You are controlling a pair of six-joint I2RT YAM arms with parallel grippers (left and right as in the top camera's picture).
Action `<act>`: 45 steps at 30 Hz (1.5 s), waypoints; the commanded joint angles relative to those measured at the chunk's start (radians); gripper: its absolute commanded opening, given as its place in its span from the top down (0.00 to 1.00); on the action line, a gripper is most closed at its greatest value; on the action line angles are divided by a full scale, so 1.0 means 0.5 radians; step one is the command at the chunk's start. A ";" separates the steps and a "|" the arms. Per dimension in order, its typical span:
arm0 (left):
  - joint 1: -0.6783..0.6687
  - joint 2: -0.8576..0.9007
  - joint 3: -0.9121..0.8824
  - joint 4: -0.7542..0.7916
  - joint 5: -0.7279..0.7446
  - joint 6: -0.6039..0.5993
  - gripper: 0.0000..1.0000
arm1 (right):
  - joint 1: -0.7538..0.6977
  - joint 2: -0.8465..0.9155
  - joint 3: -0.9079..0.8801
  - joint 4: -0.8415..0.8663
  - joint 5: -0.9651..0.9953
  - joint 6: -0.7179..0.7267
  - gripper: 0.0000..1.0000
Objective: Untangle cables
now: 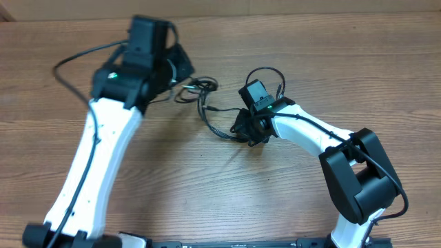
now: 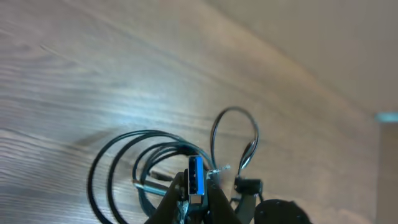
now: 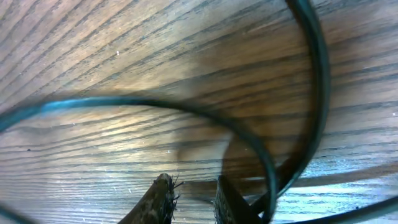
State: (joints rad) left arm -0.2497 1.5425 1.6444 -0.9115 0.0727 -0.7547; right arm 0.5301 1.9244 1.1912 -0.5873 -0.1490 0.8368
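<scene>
The cables [image 1: 205, 103] are thin black cords strung across the wood between my two grippers. In the left wrist view they lie as a coiled bundle [image 2: 127, 171], with one narrow loop [image 2: 234, 134] standing up behind it. My left gripper [image 2: 196, 186] is shut on a silver plug with a blue insert [image 2: 196, 174], which points up from the jaws. In the overhead view the left gripper [image 1: 182, 72] sits at the tangle's upper left end. My right gripper [image 1: 242, 129] is low over the tangle's lower right end. Its fingertips [image 3: 163, 194] stand slightly apart with bare wood between them, and black strands [image 3: 273, 174] curve just to their right.
The wooden table [image 1: 289, 41] runs all around. The left arm [image 1: 103, 151] comes in from the bottom left. From the bottom right comes the right arm [image 1: 358, 172]. Thicker black wires [image 1: 76, 58] hang off the left arm.
</scene>
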 commanded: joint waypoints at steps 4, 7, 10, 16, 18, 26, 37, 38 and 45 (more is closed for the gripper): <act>0.155 -0.105 0.056 -0.081 -0.027 0.085 0.96 | -0.004 0.016 0.011 -0.006 0.029 -0.007 0.79; 0.196 -0.070 0.055 -0.189 -0.027 0.132 0.96 | -0.004 0.016 0.011 -0.012 0.029 -0.007 0.84; 0.200 -0.014 0.052 -0.299 -0.053 0.235 0.96 | -0.004 0.016 0.011 -0.011 0.036 -0.050 0.92; 0.198 0.210 0.052 -0.526 -0.064 0.453 0.96 | -0.086 0.016 0.012 -0.011 0.085 -0.112 0.96; 0.198 0.317 0.052 -0.575 -0.063 0.480 0.96 | -0.140 0.016 0.012 -0.009 0.088 -0.111 0.96; 0.196 0.774 0.052 -0.713 0.011 0.684 0.96 | -0.320 0.016 0.012 0.014 0.079 -0.112 0.94; 0.217 0.896 0.053 -0.686 0.069 0.876 0.96 | -0.230 0.016 0.012 0.276 -0.846 -1.075 0.93; 0.218 0.887 0.053 -0.671 0.099 0.918 0.96 | -0.211 0.016 0.012 0.294 -0.845 -1.087 0.90; 0.281 0.878 0.053 -0.614 0.431 1.034 0.96 | -0.037 0.016 0.012 0.382 -0.632 -0.922 0.61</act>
State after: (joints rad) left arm -0.1356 2.0087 1.6558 -1.2255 0.1658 -0.3019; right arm 0.4786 1.9244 1.1912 -0.4076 -0.5064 0.3397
